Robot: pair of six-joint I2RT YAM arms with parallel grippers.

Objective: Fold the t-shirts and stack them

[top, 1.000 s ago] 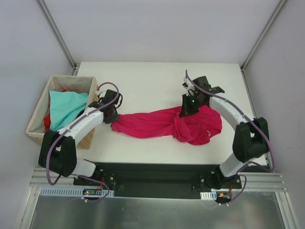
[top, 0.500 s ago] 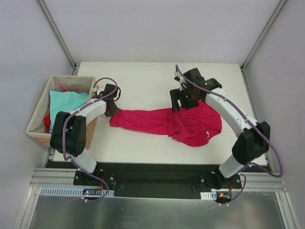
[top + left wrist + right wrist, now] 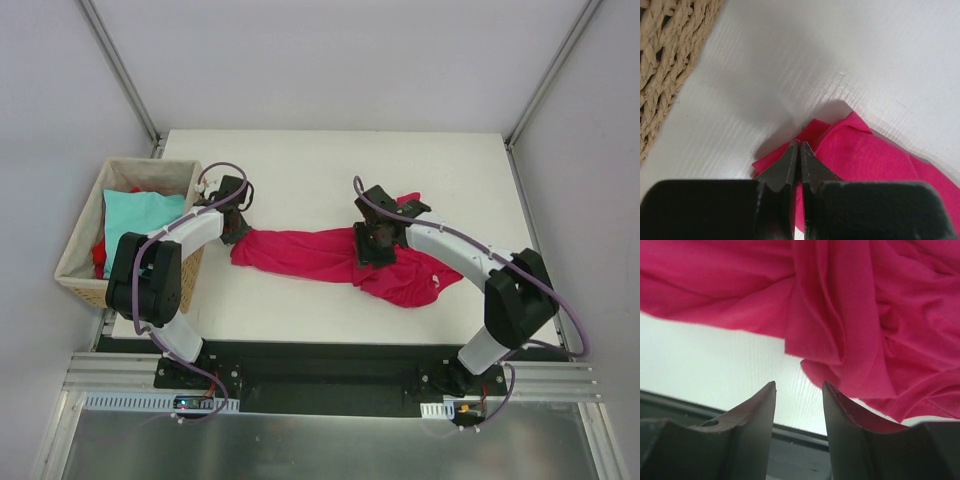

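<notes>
Across the white table (image 3: 300, 170) the crimson-magenta t-shirt (image 3: 300, 252) lies stretched left to right, the wicker basket (image 3: 80, 270) at far left holds the light teal t-shirt (image 3: 135, 225), the left gripper (image 3: 799, 143) pinches the crimson shirt's left corner, and the right gripper (image 3: 799, 385) hangs parted and empty over its bunched right folds.

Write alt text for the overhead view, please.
A crimson t-shirt lies stretched across the white table, the left gripper shut on its left end, the right gripper open over its bunched middle. A wicker basket at the table's left edge holds a teal shirt and a red shirt.
</notes>
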